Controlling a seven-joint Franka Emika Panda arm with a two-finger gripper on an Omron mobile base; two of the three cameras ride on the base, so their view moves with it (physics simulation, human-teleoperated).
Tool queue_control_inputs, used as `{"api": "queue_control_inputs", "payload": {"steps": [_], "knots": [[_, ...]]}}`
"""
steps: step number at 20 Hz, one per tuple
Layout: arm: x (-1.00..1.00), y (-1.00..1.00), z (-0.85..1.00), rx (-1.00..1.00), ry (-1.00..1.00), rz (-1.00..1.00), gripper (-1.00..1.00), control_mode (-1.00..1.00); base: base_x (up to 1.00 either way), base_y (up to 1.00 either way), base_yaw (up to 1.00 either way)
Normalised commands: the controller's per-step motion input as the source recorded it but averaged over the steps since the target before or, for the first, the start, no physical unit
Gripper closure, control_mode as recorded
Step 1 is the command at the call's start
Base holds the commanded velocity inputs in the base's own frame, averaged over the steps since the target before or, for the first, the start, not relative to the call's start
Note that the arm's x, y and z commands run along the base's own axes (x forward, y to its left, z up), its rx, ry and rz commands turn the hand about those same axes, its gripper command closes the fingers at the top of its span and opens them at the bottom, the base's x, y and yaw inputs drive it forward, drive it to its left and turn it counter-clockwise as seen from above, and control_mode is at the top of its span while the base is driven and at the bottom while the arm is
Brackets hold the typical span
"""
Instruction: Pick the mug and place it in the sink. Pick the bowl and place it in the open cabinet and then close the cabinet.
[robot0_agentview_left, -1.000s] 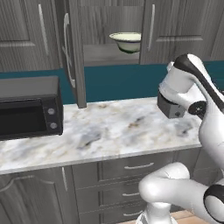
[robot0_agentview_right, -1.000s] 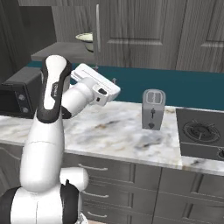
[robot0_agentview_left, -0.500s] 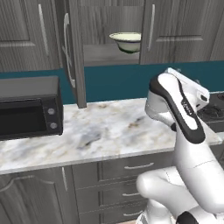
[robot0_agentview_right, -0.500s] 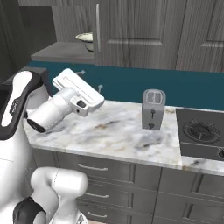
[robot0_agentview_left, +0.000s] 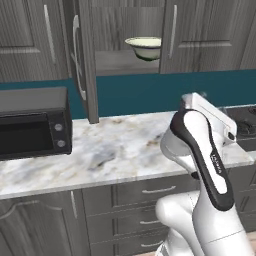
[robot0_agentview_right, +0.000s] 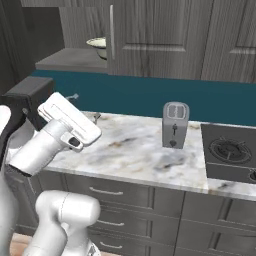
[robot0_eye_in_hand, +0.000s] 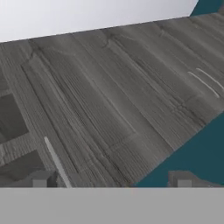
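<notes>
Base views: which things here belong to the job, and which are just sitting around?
Job:
bowl, on the shelf of the open cabinet
cabinet, door swung open
end effector, open and empty

Bystanders:
toaster oven
toaster
stove burner

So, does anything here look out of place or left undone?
Nothing is spilled or damaged. The bowl sits upright on the cabinet shelf, but the cabinet door stands open over the counter, so closing is not yet done. The toaster stands upright.
</notes>
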Motion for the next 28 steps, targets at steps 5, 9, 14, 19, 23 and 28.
{"api": "queue_control_inputs", "payload": {"steps": [5,9,14,19,23,28], "knots": [[-0.7,0.33,0.29,0.16,-0.08,0.01,-1.0,-1.0,0.0,0.0,0.0],[-0.58,0.48,0.33,0.12,-0.02,0.01,-1.0,-1.0,0.0,0.0,0.0],[-0.54,0.58,0.33,0.01,-0.08,0.0,-1.0,-1.0,0.0,0.0,0.0],[-0.45,0.43,0.58,0.0,-0.07,-0.05,-1.0,-1.0,0.0,0.0,0.0],[-0.4,0.41,0.64,0.0,-0.04,-0.05,-1.0,-1.0,0.0,0.0,0.0],[-0.27,0.5,0.36,0.0,0.0,-0.03,-1.0,-1.0,0.0,0.0,0.0]]}}
